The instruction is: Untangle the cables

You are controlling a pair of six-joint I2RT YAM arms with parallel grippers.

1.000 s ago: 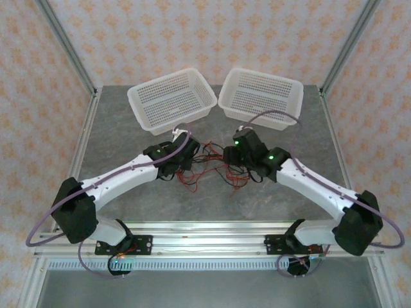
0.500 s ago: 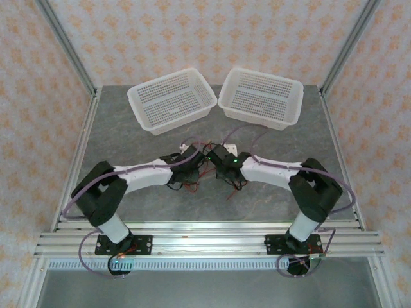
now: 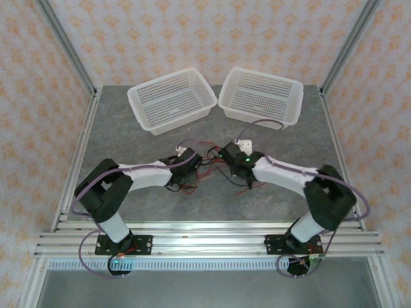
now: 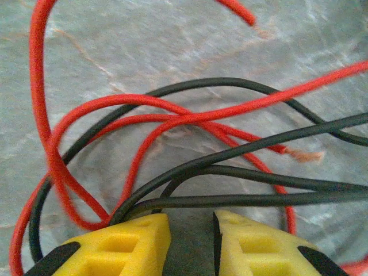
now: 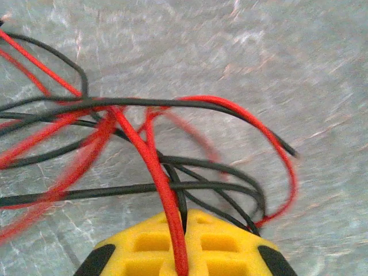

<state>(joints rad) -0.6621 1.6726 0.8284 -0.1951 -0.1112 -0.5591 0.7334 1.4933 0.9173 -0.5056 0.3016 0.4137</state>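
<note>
Thin red and black curly cables (image 3: 207, 156) lie tangled in the middle of the grey table (image 3: 128, 138). The right gripper (image 5: 181, 221) pinches two strands. The left gripper (image 4: 191, 223) is a little open, right beside the wires. Two white plastic baskets (image 3: 145, 119) sit near the far edge.

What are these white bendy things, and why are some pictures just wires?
They are two robot arms bolted to a grey table. One picture looks down from above. The other two come from small cameras on the wrists, so the yellow shapes are the arms' own fingers, close up. Red and black cables lie tangled on the table. Behind them stand the left basket and the right basket, both white. The left gripper is open beside black strands. The right gripper is shut on a red and a black cable.
</note>
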